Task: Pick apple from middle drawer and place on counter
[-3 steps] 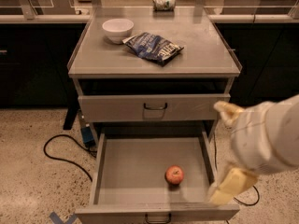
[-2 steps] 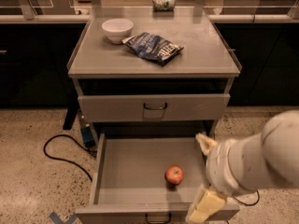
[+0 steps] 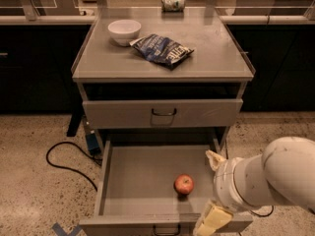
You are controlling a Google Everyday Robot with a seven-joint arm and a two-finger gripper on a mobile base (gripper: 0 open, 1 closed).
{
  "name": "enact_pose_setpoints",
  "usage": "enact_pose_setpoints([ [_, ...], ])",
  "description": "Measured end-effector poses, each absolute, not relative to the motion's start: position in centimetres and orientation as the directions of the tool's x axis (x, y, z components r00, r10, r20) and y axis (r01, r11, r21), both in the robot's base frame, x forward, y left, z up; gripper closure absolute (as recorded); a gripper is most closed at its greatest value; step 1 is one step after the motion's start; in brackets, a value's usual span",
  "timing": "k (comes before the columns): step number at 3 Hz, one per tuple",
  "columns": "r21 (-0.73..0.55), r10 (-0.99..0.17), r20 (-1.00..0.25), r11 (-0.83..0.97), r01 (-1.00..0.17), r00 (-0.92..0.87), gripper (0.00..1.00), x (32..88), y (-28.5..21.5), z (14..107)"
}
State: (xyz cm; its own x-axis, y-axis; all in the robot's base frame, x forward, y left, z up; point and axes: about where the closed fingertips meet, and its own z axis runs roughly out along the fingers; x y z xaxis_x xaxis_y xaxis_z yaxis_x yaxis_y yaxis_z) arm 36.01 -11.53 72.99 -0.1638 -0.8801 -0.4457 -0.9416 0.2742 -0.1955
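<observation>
The apple (image 3: 184,184), small and red, lies on the floor of the open middle drawer (image 3: 140,181), right of its centre and near the front panel. My gripper (image 3: 202,193) hangs over the drawer's front right corner, just right of the apple and not touching it. Its two pale yellow fingers are spread wide, one (image 3: 213,159) toward the back and one (image 3: 210,220) over the front panel. It holds nothing. The counter (image 3: 211,58) is the grey top of the cabinet above.
On the counter stand a white bowl (image 3: 124,31) at the back left and a blue chip bag (image 3: 163,49) in the middle. A closed drawer (image 3: 162,113) sits above the open one. A can (image 3: 173,3) lies on the ledge behind. A black cable (image 3: 66,159) runs on the floor at the left.
My arm has moved almost straight down, bringing the gripper to the drawer's front right corner, close beside the apple. The apple has not moved.
</observation>
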Motion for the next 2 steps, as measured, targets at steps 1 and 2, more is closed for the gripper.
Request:
enact_pose_setpoints([
  [1,-0.257,-0.87,-0.451,0.342,-0.904,-0.201,0.0,42.0,-13.1,72.3],
  [2,-0.319,-0.842,-0.488,0.416,-0.852,-0.229,0.0,51.1,-16.3,72.4],
])
